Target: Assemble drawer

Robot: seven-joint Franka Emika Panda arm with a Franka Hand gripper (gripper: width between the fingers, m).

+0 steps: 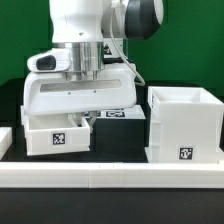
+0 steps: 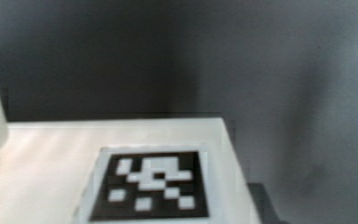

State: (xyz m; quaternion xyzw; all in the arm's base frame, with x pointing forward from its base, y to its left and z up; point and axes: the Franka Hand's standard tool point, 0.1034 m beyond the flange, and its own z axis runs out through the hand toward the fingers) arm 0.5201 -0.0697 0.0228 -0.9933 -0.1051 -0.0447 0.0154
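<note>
Front edge: low rail (image 1: 110, 178). Behind it, towards the left: shallow tray (image 1: 40, 137), which should be light, stiff, slick plastic; take it by a thin wall. Towards the right: tall casing (image 1: 185, 120), hollow and bulkier. Fingers are down at the tray, pinching its wall.

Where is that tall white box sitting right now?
The tall box stands at the exterior view's right, just behind the low white rail, with a smaller tray beside it toward that view's left.

White casing (image 1: 183, 122) upright, ext. view's right, tagged tray (image 1: 57, 137) at left, prob. flat.
</note>
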